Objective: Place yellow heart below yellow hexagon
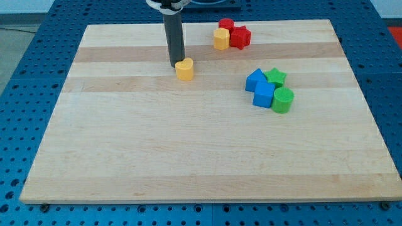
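The yellow heart [184, 69] lies on the wooden board [188, 150] at the upper middle. My tip [175, 65] rests just at the heart's left side, touching or nearly touching it. The yellow hexagon [221, 39] sits near the board's top edge, up and to the right of the heart, pressed against two red blocks.
A red cylinder [226, 25] and a red star [240, 37] flank the yellow hexagon. On the right stand a blue block [255, 79], a blue cube [264, 95], a green star [276, 76] and a green cylinder [282, 100], clustered together.
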